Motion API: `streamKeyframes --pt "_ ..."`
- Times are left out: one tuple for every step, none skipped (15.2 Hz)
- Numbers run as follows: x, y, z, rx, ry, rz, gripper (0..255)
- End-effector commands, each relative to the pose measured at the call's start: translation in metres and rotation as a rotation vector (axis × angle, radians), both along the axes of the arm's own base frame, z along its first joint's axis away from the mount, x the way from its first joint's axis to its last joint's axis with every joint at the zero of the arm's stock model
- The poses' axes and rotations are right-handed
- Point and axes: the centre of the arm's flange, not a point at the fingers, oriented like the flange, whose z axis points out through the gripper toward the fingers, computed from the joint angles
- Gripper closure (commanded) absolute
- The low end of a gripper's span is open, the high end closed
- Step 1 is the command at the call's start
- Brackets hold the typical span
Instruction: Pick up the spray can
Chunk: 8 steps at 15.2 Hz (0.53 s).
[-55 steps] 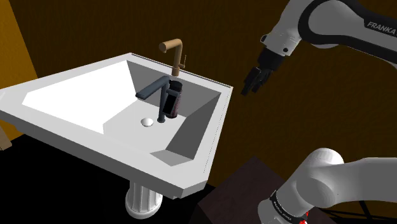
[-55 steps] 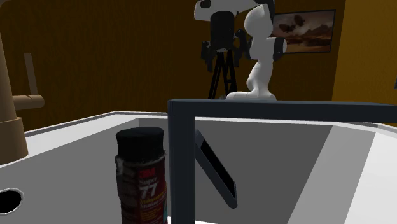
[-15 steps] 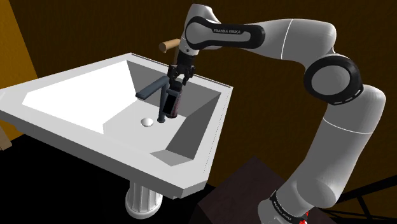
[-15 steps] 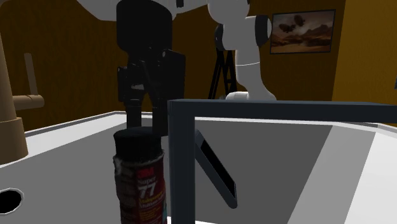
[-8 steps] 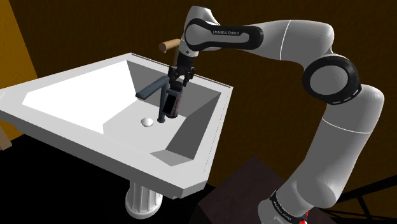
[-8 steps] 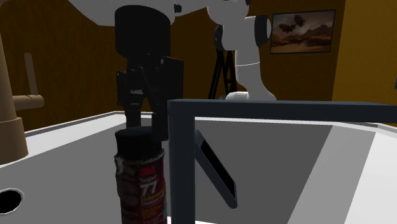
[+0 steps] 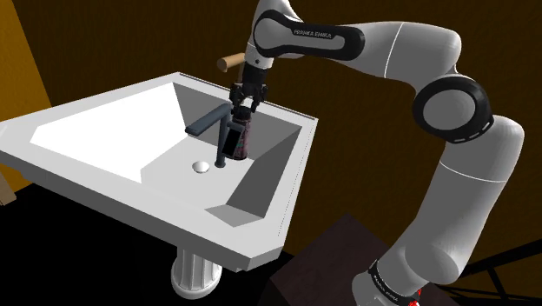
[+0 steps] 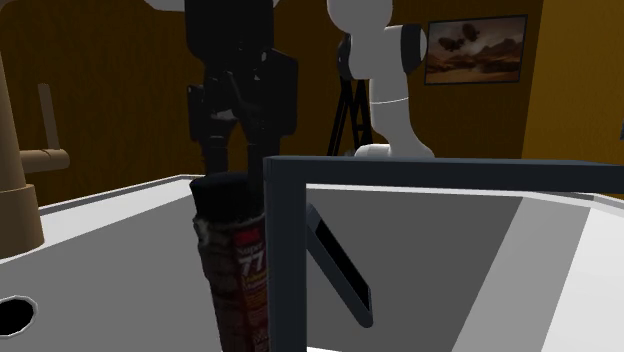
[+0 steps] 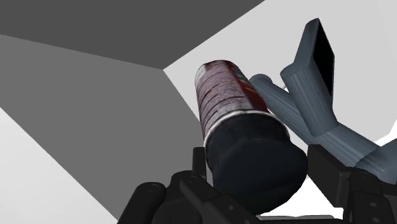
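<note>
Clenching the top of the tilted spray can [image 9: 224,95], the jaws grasp it firmly.

My arm [image 7: 395,48] arcs high w/ elbow bent, wrist pointing down, gripper [image 7: 242,104] clamped on spray can [image 7: 240,139].

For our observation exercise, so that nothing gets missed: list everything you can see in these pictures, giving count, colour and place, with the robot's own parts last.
sink: one, white, on a pedestal
drain: one, pale, in the basin floor
brown tap: one, at the sink's back rim
dark grey tap: one, standing in the basin beside the can
spray can: one, dark red with black cap, tilted within the basin
framed picture: one, on the brown wall
tripod: one, black, near the arm's base
stand: one, dark, shoulder view's lower right
arm: one, white, dark joints, reaching over the sink
gripper: one, black, shut on the can's cap
</note>
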Motion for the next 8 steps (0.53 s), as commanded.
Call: streamKeyframes --pt "0.0 0.0 0.013 0.0 -0.001 0.0 255" --pt "0.0 0.0 0.018 0.0 -0.001 0.0 255" --pt "0.0 0.0 0.023 0.0 -0.001 0.0 255" --pt "0.0 0.0 0.029 0.0 -0.001 0.0 255" --pt "0.0 0.0 0.034 0.0 -0.001 0.0 255" --pt "0.0 0.0 0.039 0.0 -0.001 0.0 255" --pt "0.0 0.0 0.04 0.0 -0.001 0.0 255" --pt "0.0 0.0 0.04 0.0 -0.001 0.0 255"
